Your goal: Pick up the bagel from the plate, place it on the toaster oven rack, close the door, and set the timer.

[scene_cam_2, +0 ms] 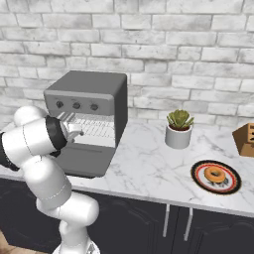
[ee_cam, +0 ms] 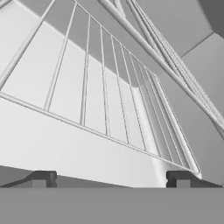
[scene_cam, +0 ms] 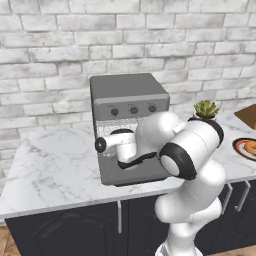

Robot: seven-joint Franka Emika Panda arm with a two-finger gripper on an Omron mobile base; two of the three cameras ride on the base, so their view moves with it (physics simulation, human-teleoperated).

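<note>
The bagel (scene_cam_2: 215, 174) lies on the plate (scene_cam_2: 198, 171) at the right end of the counter, far from my arm; both also show at the picture's right edge, bagel (scene_cam: 251, 146) on plate (scene_cam: 239, 148). The toaster oven (scene_cam_2: 87, 89) stands with its door (scene_cam_2: 84, 161) folded down flat. My gripper (ee_cam: 111, 178) is open and holds nothing. It reaches into the oven's mouth just above the toaster oven rack (ee_cam: 100, 100), whose wires (scene_cam_2: 96, 128) run away from the fingertips (ee_cam: 43, 177).
Three knobs (scene_cam_2: 76, 105) sit in a row above the oven opening. A potted succulent (scene_cam_2: 179, 128) stands between oven and plate. A wooden block (scene_cam_2: 245, 139) is at the far right. My elbow (scene_cam: 185, 150) hangs over the counter's front edge.
</note>
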